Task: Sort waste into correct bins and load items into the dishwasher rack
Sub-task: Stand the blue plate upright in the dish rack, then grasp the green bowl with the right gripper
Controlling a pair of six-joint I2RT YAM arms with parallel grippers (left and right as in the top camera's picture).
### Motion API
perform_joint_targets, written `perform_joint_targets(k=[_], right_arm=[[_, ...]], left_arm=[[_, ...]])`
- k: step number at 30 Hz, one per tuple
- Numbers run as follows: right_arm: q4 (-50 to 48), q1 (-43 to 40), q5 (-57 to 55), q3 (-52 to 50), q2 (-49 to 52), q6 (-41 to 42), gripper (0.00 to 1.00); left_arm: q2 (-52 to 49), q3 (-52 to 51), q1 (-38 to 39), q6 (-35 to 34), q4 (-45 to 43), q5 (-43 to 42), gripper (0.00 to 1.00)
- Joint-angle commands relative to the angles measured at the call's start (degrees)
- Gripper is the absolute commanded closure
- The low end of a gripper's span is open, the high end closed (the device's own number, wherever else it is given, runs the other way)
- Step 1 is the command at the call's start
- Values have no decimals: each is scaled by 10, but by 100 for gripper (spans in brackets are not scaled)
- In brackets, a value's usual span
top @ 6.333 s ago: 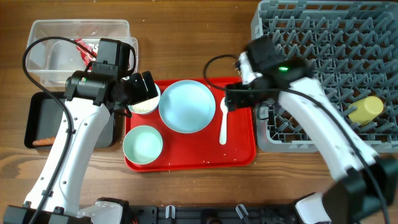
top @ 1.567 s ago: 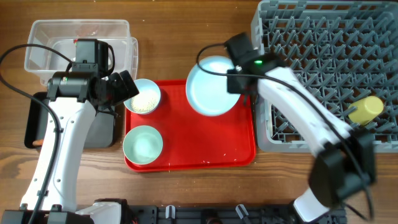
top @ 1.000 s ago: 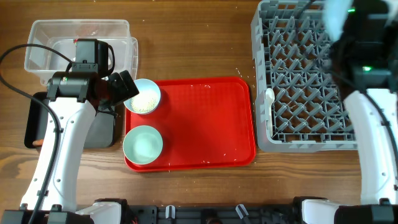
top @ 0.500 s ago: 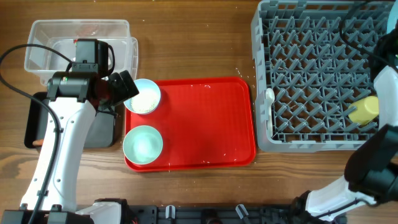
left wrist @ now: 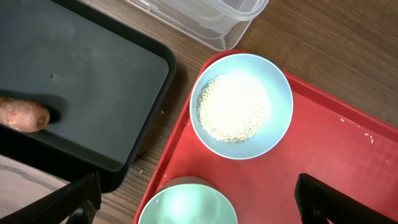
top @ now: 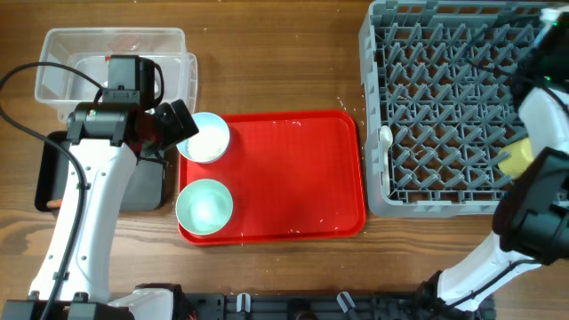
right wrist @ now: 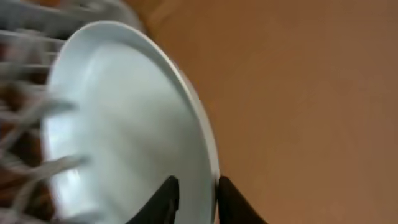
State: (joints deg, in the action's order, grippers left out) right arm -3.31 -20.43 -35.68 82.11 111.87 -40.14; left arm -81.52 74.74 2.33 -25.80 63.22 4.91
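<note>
My right gripper straddles the rim of the light-blue plate, its fingers slightly apart. The plate stands on edge against blurred rack pegs. In the overhead view the right arm reaches to the far right side of the grey rack. A yellow cup and a white spoon lie in the rack. My left gripper hangs wide open just left of the whitish-blue bowl of rice, which stands next to the mint bowl. The carrot piece lies in the black tray.
A red tray holds both bowls at its left side, with a few rice grains scattered on it. The clear tub stands at the back left, partly under the left arm. Wooden table shows between tray and rack.
The right arm has carried the plate from over the red tray to the rack's far right side. Its fingers have just loosened on the rim. The left arm has moved a little to the left.
</note>
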Motion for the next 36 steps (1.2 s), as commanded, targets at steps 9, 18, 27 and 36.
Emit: perform_joint_targets(k=[9,18,27,36], right_arm=[[120,77,17,3,-49,150,14],[354,77,452,3,-239,247,12],[578,266,623,-17,-251,360,19],[514,593,621,-49,-149,550,15]], left_arm=[[9,4,-3,-5,-1,9,0],[9,4,-3,-5,1,9,0],[9,2,1,-6,37,-3,0],[9,2,-87,-35,72,-4,0]])
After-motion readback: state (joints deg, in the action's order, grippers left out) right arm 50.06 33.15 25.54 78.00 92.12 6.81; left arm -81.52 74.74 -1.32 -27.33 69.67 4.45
